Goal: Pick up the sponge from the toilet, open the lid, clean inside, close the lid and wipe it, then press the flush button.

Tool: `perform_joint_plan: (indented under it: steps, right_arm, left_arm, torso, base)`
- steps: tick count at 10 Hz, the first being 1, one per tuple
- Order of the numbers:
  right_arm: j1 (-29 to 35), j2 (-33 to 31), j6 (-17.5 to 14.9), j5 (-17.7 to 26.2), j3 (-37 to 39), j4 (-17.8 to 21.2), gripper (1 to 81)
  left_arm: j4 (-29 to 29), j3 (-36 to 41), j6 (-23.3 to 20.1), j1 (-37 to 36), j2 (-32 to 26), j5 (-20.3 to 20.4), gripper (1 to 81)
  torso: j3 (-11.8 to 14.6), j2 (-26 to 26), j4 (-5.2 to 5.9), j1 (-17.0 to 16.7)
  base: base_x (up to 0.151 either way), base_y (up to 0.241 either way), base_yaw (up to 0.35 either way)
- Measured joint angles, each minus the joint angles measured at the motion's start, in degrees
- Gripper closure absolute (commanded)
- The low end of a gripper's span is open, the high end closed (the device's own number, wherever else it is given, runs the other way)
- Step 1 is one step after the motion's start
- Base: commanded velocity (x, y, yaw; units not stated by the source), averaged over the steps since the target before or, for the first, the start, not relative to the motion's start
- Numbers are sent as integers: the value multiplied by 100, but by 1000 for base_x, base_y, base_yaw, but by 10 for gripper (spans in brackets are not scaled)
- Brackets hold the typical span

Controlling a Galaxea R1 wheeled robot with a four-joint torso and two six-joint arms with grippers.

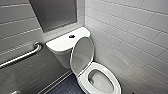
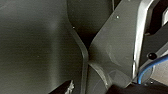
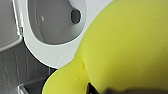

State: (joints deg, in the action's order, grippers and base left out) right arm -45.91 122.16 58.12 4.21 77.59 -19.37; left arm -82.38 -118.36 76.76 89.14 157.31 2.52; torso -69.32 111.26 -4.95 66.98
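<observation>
The white toilet (image 1: 62, 47) stands in the corner with its lid (image 1: 82, 53) raised and leaning back against the tank. The seat ring (image 1: 100, 68) is down around the open bowl (image 1: 101, 81). The dark flush button (image 1: 71, 36) sits in the middle of the tank top. In the right wrist view the yellow sponge (image 3: 125, 45) looms large just above the seat ring (image 3: 50, 52) and bowl (image 3: 52, 22), and my right gripper (image 3: 105, 90) is shut on it. My left gripper is open and holds nothing.
A steel grab bar (image 1: 22, 56) runs along the left wall. A white tiled wall (image 1: 130, 37) stands close on the toilet's right. Dark floor (image 1: 67, 86) lies in front of the tank. Dark grey panels of my own body (image 2: 112, 50) face the left wrist camera.
</observation>
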Motion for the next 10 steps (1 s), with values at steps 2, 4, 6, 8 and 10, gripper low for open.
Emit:
perform_joint_plan:
  steps: [2,4,6,8,10]
  right_arm:
    - [623,204,39,795,-72,-11,811]
    - [1187,524,140,1470,-4,-13,811]
    - [1499,1097,129,1545,85,-85,811]
    - [1782,1526,155,1827,325,-118,811]
    - [2020,1773,204,2131,619,-124,811]
  left_arm:
    - [0,-60,0,2,24,50,10]
    - [0,-138,0,2,52,144,10]
    - [0,-144,0,2,49,149,10]
    - [0,-144,0,0,63,150,10]
    - [0,-144,-2,-2,63,150,10]
  torso:
    - [0,0,0,0]
    - [0,0,0,0]
    - [-2,0,0,0]
    - [-2,0,0,0]
    - [-2,0,0,0]
  base:
    - [0,0,0]
    - [0,0,0]
    - [0,0,0]
    - [0,0,0]
    - [0,0,0]
